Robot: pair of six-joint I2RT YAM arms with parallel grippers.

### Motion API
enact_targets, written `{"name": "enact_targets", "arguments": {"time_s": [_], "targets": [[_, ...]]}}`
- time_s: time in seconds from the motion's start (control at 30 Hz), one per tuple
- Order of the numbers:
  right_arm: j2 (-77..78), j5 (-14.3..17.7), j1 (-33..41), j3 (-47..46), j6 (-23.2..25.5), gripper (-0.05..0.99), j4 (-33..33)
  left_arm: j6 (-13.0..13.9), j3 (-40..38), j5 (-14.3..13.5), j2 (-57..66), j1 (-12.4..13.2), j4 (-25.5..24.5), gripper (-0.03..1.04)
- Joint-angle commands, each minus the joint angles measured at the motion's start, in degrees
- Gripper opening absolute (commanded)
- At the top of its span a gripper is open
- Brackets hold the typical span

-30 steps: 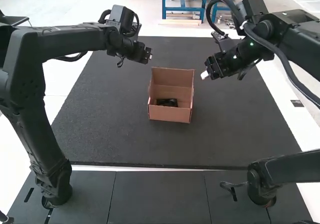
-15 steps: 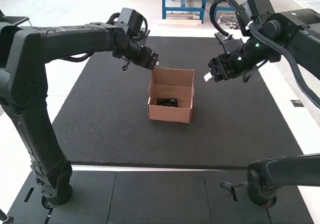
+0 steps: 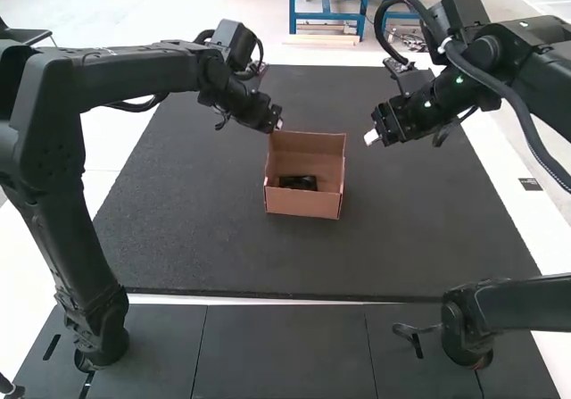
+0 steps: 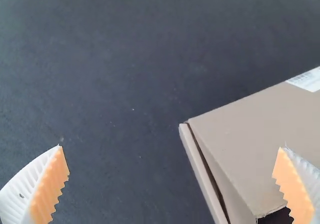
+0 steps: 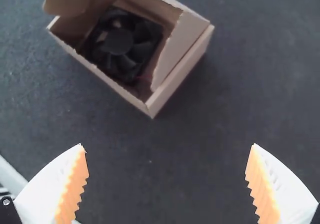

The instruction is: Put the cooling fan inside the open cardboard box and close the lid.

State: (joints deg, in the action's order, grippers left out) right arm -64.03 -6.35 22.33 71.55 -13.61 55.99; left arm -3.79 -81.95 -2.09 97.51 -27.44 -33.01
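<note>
Looking around the cardboard box [image 3: 305, 180], you have only the black mat [image 3: 178, 220] under it; the mat runs well past the box on every side, and the white table [image 3: 500, 149] shows beyond the mat's edges, far from the box. The cooling fan [image 3: 298, 182] lies flat on the box floor, inside the walls; from the right wrist you see its blades [image 5: 122, 43] with a side flap [image 5: 180, 38] leaning inward over one end of it. The lid flap [image 3: 308, 145] at the back of the box stands tilted forward over the opening, not yet down. Your left gripper [image 3: 268, 120] sits at the box's back left corner, level with that flap's top edge; its fingers are spread wide and grip nothing; one orange pad [image 4: 290, 184] is at the flap's [image 4: 250, 149] edge, though you cannot tell whether it touches. Your left arm [image 3: 134, 64] stretches nearly level toward the box from the left. Your right gripper [image 3: 375, 131] hangs above the mat, right of the box and apart from it; its fingers [image 5: 70, 184] are partly open, holding nothing; your right arm [image 3: 508, 51] bends down toward the box from the right.
</note>
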Motion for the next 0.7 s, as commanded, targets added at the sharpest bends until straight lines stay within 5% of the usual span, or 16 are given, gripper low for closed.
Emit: {"name": "enact_targets", "arguments": {"time_s": [0.0,0.67], "targets": [[0.7,0.5,0.3,0.1,0.0,0.71,-0.3,1.2,0.4,2.3,0.4,-0.2,-0.6,0.97],[0.6,-0.2,0.3,-1.7,0.0,0.71,-0.4,0.8,9.9,3.1,0.6,-1.0,2.1,0.97]]}}
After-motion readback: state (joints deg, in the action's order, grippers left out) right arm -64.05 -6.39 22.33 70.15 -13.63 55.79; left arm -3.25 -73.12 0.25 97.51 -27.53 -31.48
